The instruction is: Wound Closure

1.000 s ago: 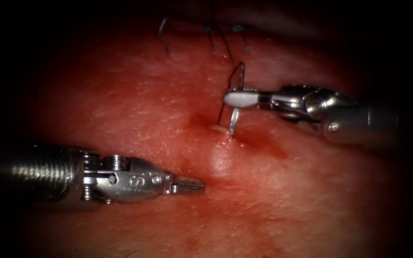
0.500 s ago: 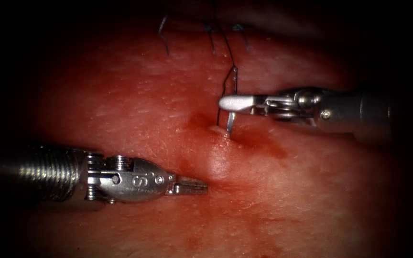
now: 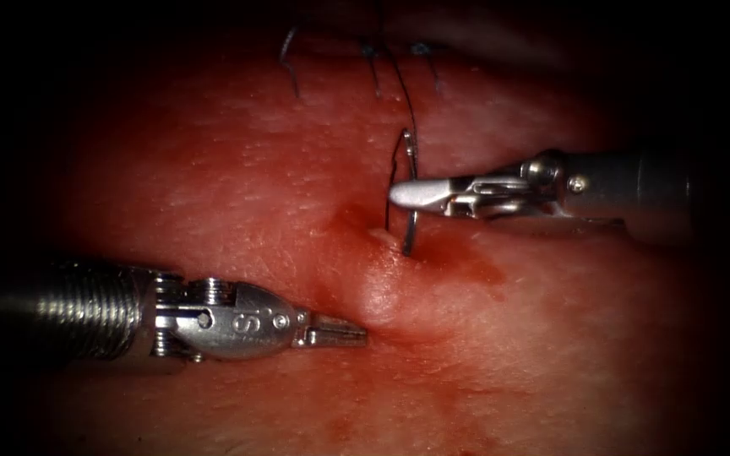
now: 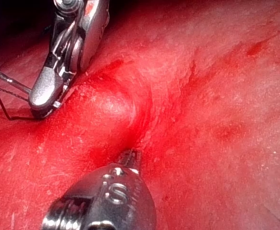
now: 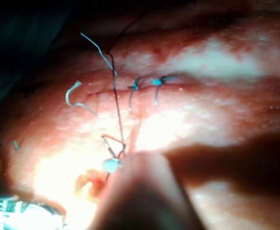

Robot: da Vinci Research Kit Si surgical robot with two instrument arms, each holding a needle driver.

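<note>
Red, wet tissue point(image 3: 238, 177) takes up the whole field, with a raised fold of it just past the left tool's tip and the cut running from that fold toward the far dark edge. Red fluid point(image 3: 475, 266) pools just below the right tool's jaws.

Left tool point(image 3: 335, 331): jaws closed, holding nothing, tip resting at the foot of the fold on the left side of the cut. Its own wrist view shows the tip point(image 4: 130, 158) pressed close against the fold; cannot tell if it actually touches.

Right tool point(image 3: 411, 194): jaws clamped on the needle point(image 3: 411, 224) around mid-curve. Needle stands roughly upright across the jaw tips, one end above them, the lower end down at the tissue just beyond the fold; whether the point is in the tissue, cannot tell. Left wrist view shows the same tool point(image 4: 46, 98) with the needle arc point(image 4: 5, 103) sticking out beside its jaws.

Thread point(image 3: 403, 89) runs from the needle's upper end back down beside the right tool's jaws; another stretch of it runs up toward the far edge. Earlier stitches point(image 5: 147, 84) with knots sit on the cut beyond the jaws, with cut ends of thread point(image 5: 75, 98) near them.
</note>
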